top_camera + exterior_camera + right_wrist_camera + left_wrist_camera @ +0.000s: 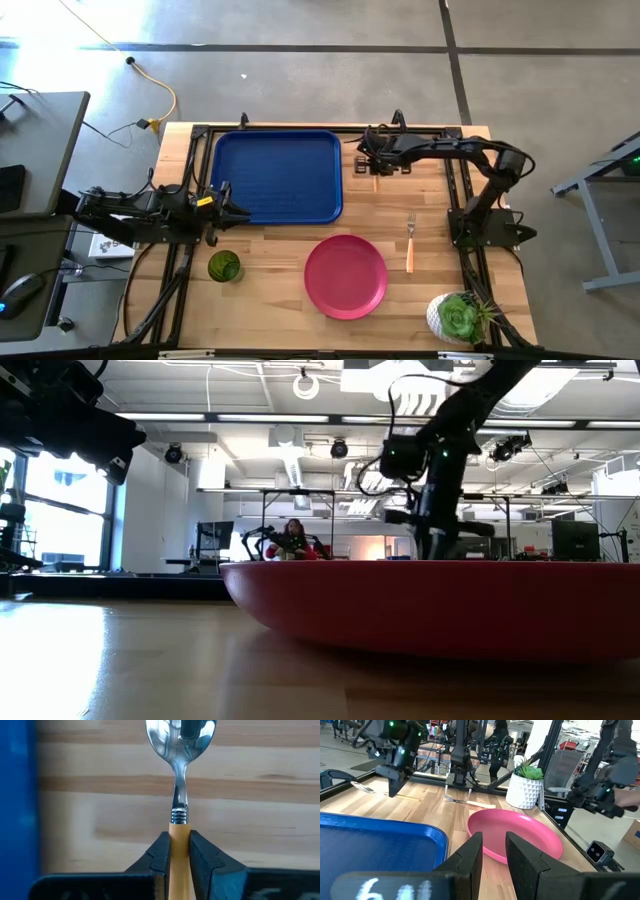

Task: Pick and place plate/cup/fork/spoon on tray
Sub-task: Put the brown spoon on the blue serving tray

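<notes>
The blue tray (276,176) lies at the far left of the table. The pink plate (346,276) lies on the table near the front edge. The green cup (224,266) stands to the plate's left. The fork (410,240) lies to its right, tines toward the far edge. My right gripper (372,160) points down just right of the tray and is shut on the spoon (181,735). The spoon's bowl points toward the far edge. My left gripper (493,855) is open and empty at the tray's near left corner (232,208), facing the plate (515,835). My right gripper pinches the spoon's orange handle (179,834) between its two fingers, just behind the metal neck. The fingers come from above, pointing down, and lie across the handle. In the left wrist view the spoon's bowl (362,787) lies low at the table; whether it is lifted clear, I cannot tell.
A succulent in a white pot (458,316) stands at the table's near right corner. Black frame rails (455,190) run along the table's sides. Bare wood lies between the tray and the plate. In the low view the plate's rim (430,610) fills the foreground.
</notes>
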